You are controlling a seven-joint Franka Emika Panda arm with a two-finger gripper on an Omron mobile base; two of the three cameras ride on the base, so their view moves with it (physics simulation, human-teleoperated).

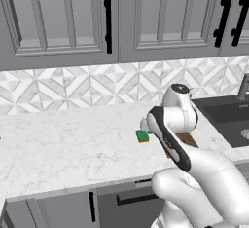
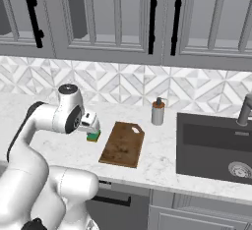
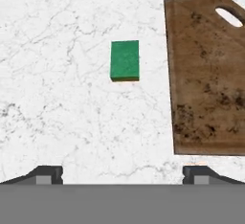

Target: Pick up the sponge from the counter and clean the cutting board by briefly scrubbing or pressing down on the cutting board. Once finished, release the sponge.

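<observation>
While the gripper hangs with jaws spread and empty, the sponge lies centre-frame on the counter, just left of the cutting board, with a soap dispenser and sink beyond.

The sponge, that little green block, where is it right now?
The sponge lies flat on the white counter, just left of the cutting board in the hand view and not touching it. The open hand hovers above it.
</observation>
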